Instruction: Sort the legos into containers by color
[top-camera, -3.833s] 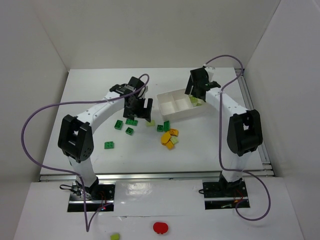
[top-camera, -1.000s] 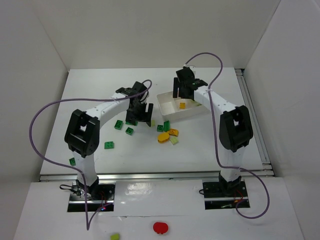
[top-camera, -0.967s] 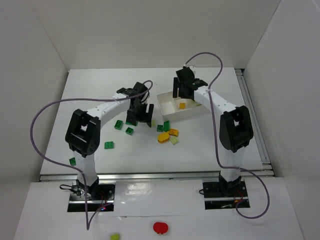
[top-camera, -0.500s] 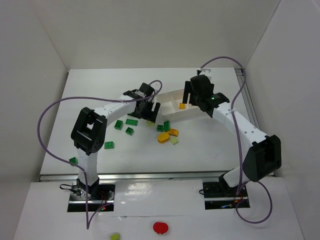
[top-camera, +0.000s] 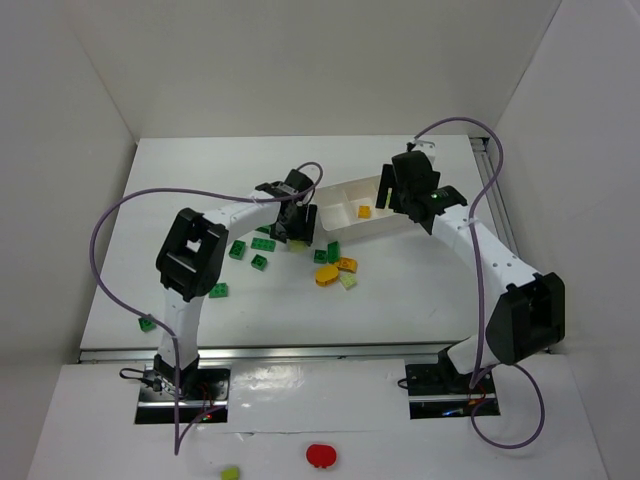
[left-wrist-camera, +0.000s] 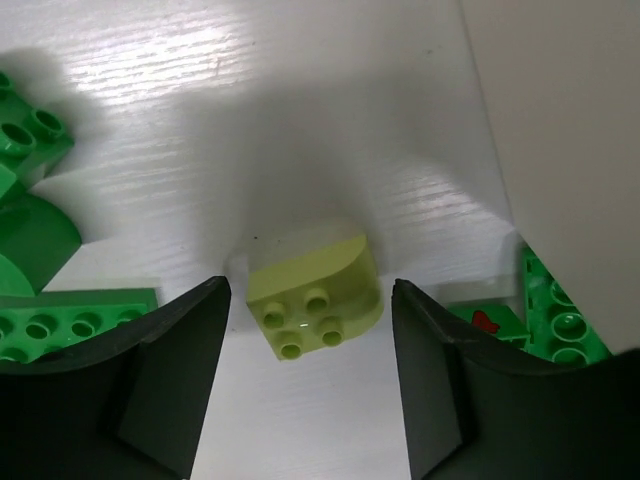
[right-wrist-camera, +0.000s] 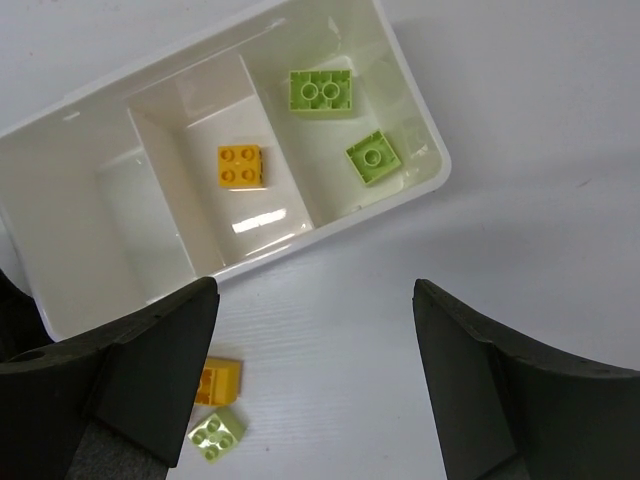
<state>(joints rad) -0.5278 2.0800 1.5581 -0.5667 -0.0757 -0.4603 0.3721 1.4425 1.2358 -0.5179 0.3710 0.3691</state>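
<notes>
We count three legos in the tray (right-wrist-camera: 420, 190), all beyond the tips of the right fingers (right-wrist-camera: 140, 370). One orange brick (right-wrist-camera: 241, 166) lies in the middle compartment and two pale yellow-green bricks (right-wrist-camera: 320, 90) lie in an end compartment. These fingers stand wide open above the bench (right-wrist-camera: 520, 130) and hold nothing. Close beside one of them lie a second orange brick (right-wrist-camera: 218, 380) and a loose pale brick (right-wrist-camera: 215, 435). The left fingers (left-wrist-camera: 170, 380) are open too. One curved pale brick (left-wrist-camera: 315, 300) lies on the bench between them and touches neither. Dark green bricks (left-wrist-camera: 30, 140) lie outside both left fingers. From above we see about eight, some partly hidden.
</notes>
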